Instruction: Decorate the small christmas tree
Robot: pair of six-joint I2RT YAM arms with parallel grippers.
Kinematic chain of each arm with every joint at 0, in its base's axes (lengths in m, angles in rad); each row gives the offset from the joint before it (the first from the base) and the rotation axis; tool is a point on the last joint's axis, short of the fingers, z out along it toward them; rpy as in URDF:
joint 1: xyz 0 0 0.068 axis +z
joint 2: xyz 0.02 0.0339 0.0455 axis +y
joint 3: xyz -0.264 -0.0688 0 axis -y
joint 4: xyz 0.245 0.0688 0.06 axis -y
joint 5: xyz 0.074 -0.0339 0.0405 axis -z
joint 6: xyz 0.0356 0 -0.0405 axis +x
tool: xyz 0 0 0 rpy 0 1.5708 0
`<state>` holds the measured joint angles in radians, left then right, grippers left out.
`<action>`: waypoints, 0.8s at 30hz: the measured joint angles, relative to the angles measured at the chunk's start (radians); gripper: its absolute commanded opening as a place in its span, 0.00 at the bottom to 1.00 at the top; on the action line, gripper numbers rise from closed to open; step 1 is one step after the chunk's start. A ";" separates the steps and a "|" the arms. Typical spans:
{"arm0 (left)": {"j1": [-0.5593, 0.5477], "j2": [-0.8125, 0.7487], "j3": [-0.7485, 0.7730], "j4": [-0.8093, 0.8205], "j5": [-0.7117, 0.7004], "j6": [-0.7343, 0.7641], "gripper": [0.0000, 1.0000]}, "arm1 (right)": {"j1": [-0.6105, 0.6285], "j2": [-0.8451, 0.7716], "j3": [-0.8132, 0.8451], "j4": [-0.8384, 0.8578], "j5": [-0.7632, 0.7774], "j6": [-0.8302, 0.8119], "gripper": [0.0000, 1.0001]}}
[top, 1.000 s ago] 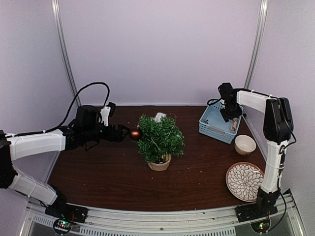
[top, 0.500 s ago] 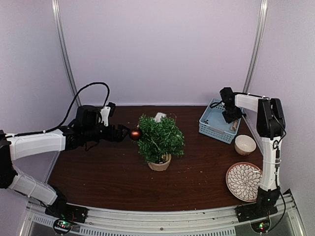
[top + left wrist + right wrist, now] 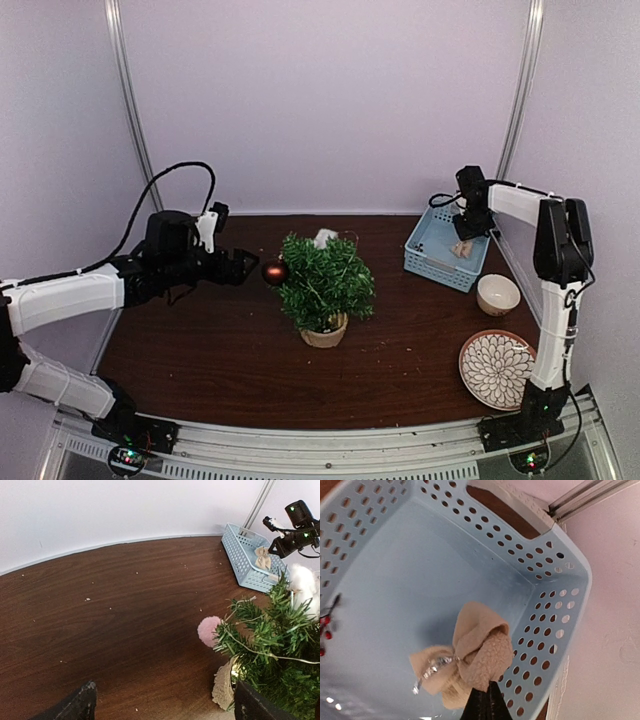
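Bow [image 3: 470, 655], fuzzy beige, pinched by right tool [image 3: 482, 704] over perforated basket [image 3: 545, 610]; left tool [image 3: 165, 701] wide.

No writing, label, brand name, number or sign can be read in any of the views.
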<state>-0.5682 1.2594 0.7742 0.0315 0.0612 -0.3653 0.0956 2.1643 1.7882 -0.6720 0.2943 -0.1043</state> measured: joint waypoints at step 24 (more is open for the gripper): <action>-0.029 -0.242 0.024 -0.060 0.150 0.186 0.81 | 0.269 -0.787 -0.271 0.064 -0.855 -0.133 0.00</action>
<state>-0.5976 1.0176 0.7986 -0.0288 0.2108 -0.1795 0.3641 1.3777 1.5169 -0.6083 -0.5606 -0.2375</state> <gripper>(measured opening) 0.842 0.019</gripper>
